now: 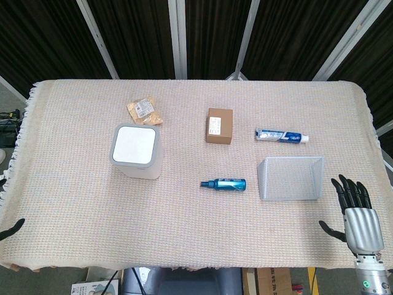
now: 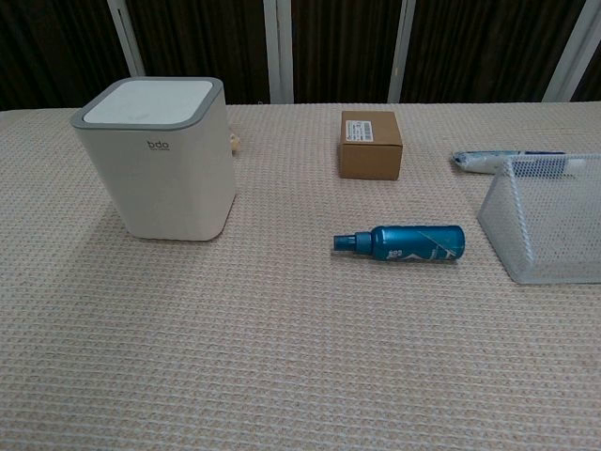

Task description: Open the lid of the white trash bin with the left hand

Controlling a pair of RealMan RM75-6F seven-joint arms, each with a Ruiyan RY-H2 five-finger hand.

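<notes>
The white trash bin (image 1: 136,152) (image 2: 158,169) stands upright on the left half of the table. Its flat white lid (image 1: 133,144) (image 2: 150,101), ringed in grey, lies closed. Of my left hand (image 1: 12,228) only dark fingertips show at the left edge of the head view, well to the left of the bin and nearer to me; how its fingers lie is hidden. My right hand (image 1: 354,211) hovers at the table's near right corner with fingers spread and nothing in it. The chest view shows neither hand.
A beige woven cloth (image 1: 184,239) covers the table. On it lie a snack packet (image 1: 145,111), a brown box (image 1: 220,125) (image 2: 370,144), a toothpaste tube (image 1: 280,136) (image 2: 507,161), a blue spray bottle (image 1: 223,184) (image 2: 406,242) and a wire mesh basket (image 1: 291,177) (image 2: 549,221).
</notes>
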